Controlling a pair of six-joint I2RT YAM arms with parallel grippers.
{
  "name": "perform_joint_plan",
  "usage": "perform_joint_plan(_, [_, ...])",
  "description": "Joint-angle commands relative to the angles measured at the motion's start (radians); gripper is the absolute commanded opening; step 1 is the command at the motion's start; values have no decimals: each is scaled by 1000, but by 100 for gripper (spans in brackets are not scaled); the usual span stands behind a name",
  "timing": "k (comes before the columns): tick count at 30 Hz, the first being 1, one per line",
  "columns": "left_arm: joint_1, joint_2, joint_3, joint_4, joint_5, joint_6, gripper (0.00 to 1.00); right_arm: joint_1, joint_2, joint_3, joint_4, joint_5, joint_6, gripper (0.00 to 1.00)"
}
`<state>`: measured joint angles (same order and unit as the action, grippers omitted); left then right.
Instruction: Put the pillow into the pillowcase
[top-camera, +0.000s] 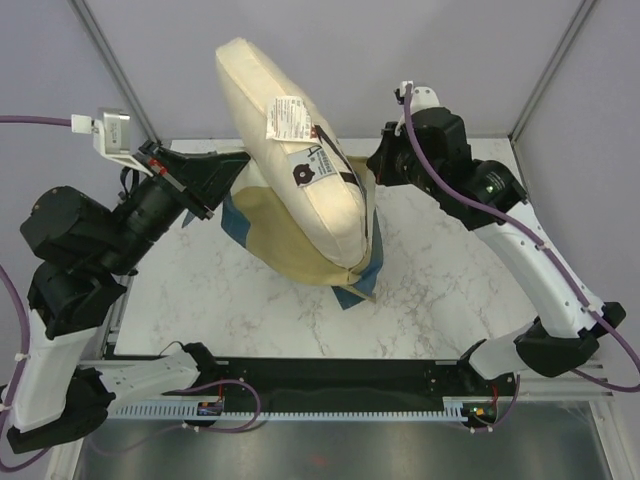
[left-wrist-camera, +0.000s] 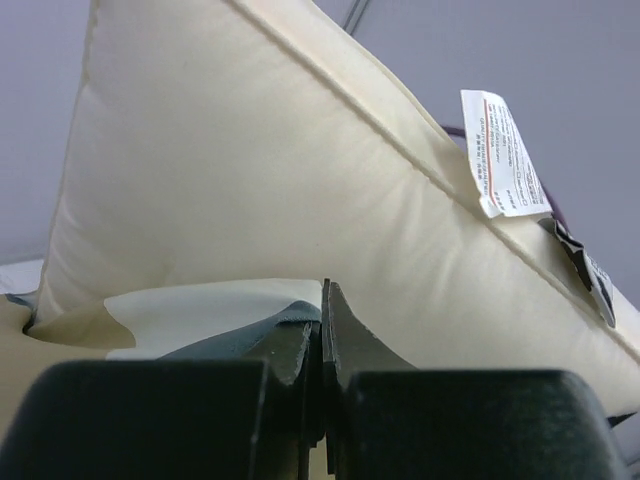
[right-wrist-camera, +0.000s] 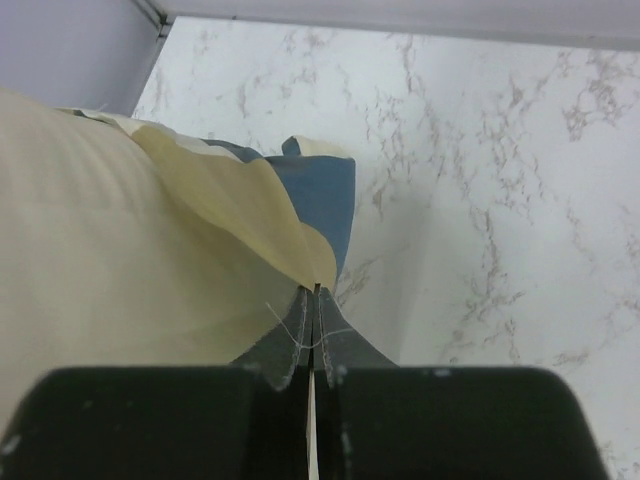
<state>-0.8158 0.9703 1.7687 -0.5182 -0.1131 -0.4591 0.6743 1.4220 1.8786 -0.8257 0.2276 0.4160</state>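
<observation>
- The pillow (top-camera: 285, 130) stands tilted above the marble table (top-camera: 450, 290), its upper corner leaning towards the back left and well clear of the cloth.
- Its lower end sits inside the pillowcase (top-camera: 285, 250); most of the cushion is out in the open.
- The left gripper (left-wrist-camera: 322, 300) has its jaws pressed together on a fold of the pillowcase's rim, on the pillow's left side.
- The right gripper (right-wrist-camera: 315, 300) is pinched tight on the rim at the opposite side, with a loose thread across its fingers.
- Between the two, the case's mouth is held up off the table around the pillow's base, and its blue corner hangs down to touch the marble.
- A white paper tag (left-wrist-camera: 500, 150) sticks up from the pillow's seam, with a black label just below it.
</observation>
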Motion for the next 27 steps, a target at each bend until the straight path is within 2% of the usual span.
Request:
perform_joint_plan(1, [-3, -37, -78, 113, 4, 5, 2, -2, 15, 119, 45, -37, 26, 0])
perform_joint_plan(3, [-2, -61, -129, 144, 29, -1, 2, -1, 60, 247, -2, -51, 26, 0])
perform_joint_plan(4, [-2, -82, -177, 165, 41, -6, 2, -4, 72, 364, -13, -57, 26, 0])
perform_joint_plan(6, [-2, -103, -236, 194, 65, -15, 2, -4, 84, 439, -16, -70, 33, 0])
perform_joint_plan(8, [-3, -127, -311, 236, 76, -19, 2, -2, 63, 450, 8, -73, 49, 0])
perform_joint_plan(10, [-3, -125, -312, 242, 75, -21, 2, -2, 40, 356, 29, -85, 63, 0])
perform_joint_plan(14, [-3, -41, -125, 180, 101, -7, 2, -2, -24, 79, 111, -65, 75, 0])
perform_joint_plan(16, [-2, 2, 39, 149, 131, 2, 2, -4, -54, -57, 161, -60, 82, 0])
perform_joint_plan(18, [-3, 50, 177, 110, 144, 23, 2, -2, -61, -114, 197, -63, 87, 0])
perform_joint_plan(21, [-3, 68, 262, 80, 136, 43, 2, -4, -44, -131, 204, -80, 92, 0])
perform_joint_plan(23, [-3, 50, 239, 70, 122, 56, 2, -2, -41, -64, 195, -86, 92, 0])
perform_joint_plan(27, [-3, -82, -41, 121, 46, 62, 2, -2, -35, 190, 143, -48, 81, 0])
